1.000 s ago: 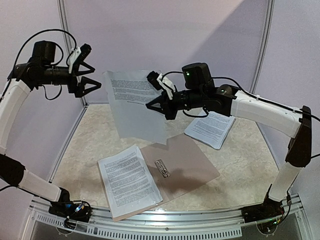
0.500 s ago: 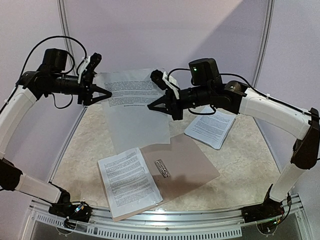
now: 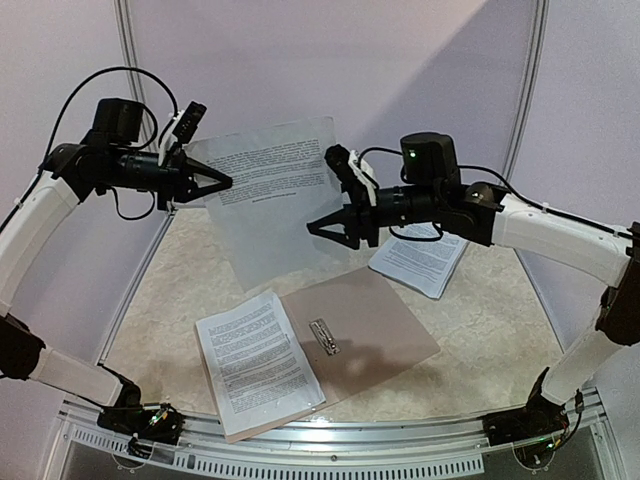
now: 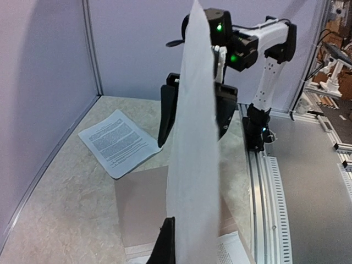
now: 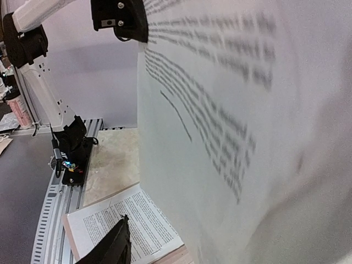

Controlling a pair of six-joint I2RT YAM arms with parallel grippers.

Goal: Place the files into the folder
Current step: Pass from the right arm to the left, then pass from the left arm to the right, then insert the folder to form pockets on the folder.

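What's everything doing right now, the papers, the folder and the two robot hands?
Raised sheet, up in the air, roughly upright.
Left gripper, shut on the raised sheet's edge.
Right gripper, open, beside the sheet's opposite edge.
Folder, open, flat on the table.
Filed sheets, lying flat on the folder's left leaf.
Spare stack, flat on the table beyond the folder.
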